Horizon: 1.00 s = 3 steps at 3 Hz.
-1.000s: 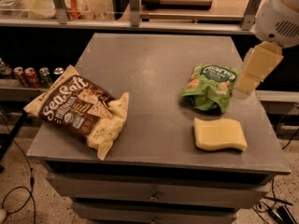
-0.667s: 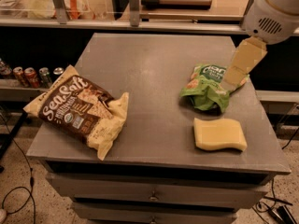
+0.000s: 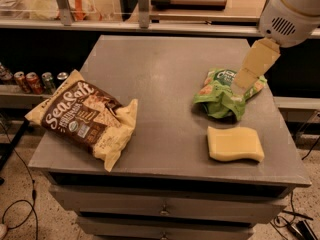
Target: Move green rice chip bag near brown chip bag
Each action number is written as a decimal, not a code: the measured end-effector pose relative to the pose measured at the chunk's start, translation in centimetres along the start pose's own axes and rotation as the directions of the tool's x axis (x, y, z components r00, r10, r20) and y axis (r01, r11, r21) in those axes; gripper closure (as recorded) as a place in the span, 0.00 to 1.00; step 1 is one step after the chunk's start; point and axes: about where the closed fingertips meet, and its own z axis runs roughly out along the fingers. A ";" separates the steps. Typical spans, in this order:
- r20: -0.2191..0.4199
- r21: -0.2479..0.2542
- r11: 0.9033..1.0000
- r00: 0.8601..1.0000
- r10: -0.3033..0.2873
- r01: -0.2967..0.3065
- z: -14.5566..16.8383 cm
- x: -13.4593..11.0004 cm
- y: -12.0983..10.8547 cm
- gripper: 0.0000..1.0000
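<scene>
Hand (image 3: 239, 86) slid inward — over green rice chip bag (image 3: 216, 95).

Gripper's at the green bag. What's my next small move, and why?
Probably lower the gripper onto the green rice chip bag and grip it: the gripper hangs at the bag's upper right, and the bag lies on the table's right side beside the yellow sponge, far from the brown chip bag at left.

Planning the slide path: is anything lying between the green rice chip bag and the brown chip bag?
Nothing visible does. Only bare tabletop lies between the green rice chip bag and the brown chip bag. The yellow sponge sits in front of the green bag, off that line. The gripper is over the green bag.
</scene>
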 end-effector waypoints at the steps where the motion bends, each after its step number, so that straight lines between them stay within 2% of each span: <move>1: -0.027 -0.019 0.997 0.997 0.073 -0.074 0.8 -0.4 0.1 0.00; 2: -0.104 -0.076 0.966 0.965 0.240 -0.249 3.7 -1.5 0.4 0.00; 3: -0.187 -0.075 0.888 0.881 0.434 -0.453 7.0 -2.9 0.8 0.00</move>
